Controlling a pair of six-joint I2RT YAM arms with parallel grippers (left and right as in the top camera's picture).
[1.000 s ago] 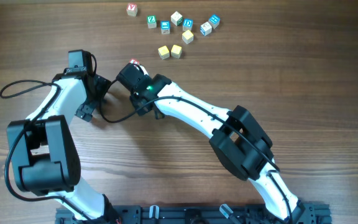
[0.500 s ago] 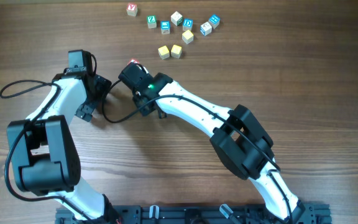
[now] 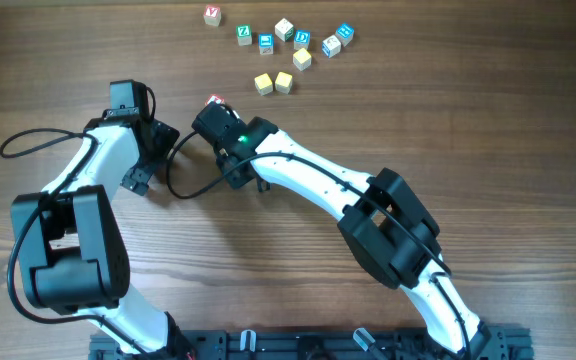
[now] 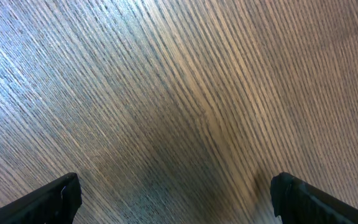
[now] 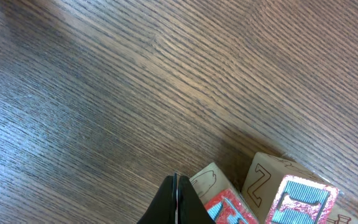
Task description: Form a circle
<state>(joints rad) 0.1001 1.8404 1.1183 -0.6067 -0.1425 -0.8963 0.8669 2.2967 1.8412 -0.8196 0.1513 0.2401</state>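
**At Table Centre: Circle Partly Hidden, Completion Unconfirmed**

At the centre of the table (image 3: 468,120), the right gripper (image 5: 176,198) sits low over the circle (image 5: 261,186). Its jaws are fully closed and hold nothing. In the right wrist view the closed tips stand just beside, possibly touching, the nearest cube of the group.

1. Circle position. From overhead the right gripper covers nearly all of it. Only one red cube (image 3: 214,101) shows at the gripper's far edge. The right wrist view shows at least two cubes set tight together, one with a red top face and one with a letter Z on its side. The rest of the ring lies outside that view.

2. Left gripper (image 4: 176,193). Its jaws are spread wide, with bare wood between them and no cube near. It rests to the left of the circle and takes no part at this stage.

3. Loose cubes (image 3: 284,30). These lie scattered along the far edge, well apart from the circle.

4. Progress, as a judgement. A few cubes are gathered and closely packed, but most still lie loose, so much work appears to remain. Whether the ring is closed and even cannot be told while the gripper covers it. What remains is likely bringing more of the loose cubes to the group.
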